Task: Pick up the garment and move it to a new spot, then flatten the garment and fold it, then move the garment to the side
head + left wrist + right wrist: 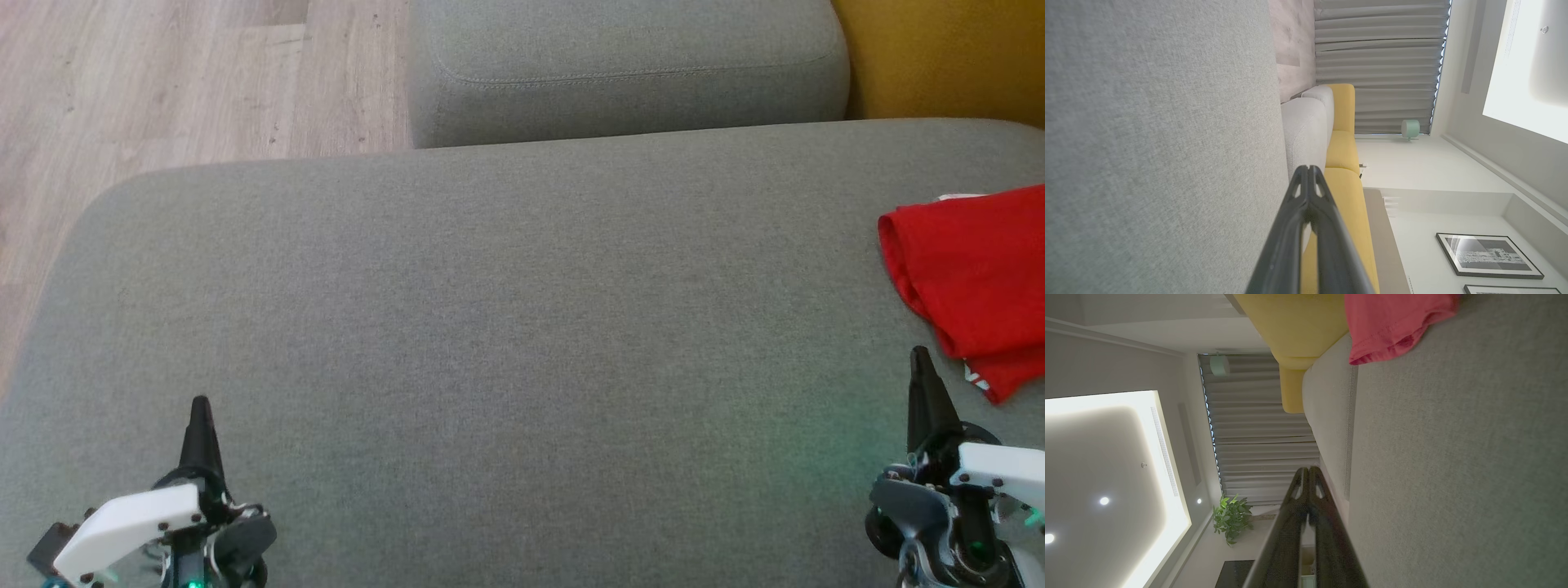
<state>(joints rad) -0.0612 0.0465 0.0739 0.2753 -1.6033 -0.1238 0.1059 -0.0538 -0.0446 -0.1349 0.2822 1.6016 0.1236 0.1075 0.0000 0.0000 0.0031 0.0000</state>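
The garment (976, 278) is red and lies folded at the right edge of the grey sofa seat (506, 327), partly cut off by the head view's border. Its hem also hangs into the top of the right wrist view as the garment (1392, 322). My right gripper (921, 359) rests low at the lower right, just short of the cloth's near corner, shut and empty; its tips meet in the right gripper (1308, 470). My left gripper (200, 406) sits at the lower left, far from the cloth, shut with nothing in it, as the left gripper (1308, 168) shows.
A second grey cushion (629, 69) stands behind the seat. Yellow upholstery (947, 57) borders the back right. Wooden floor (163, 82) lies beyond the seat's left and far edges.
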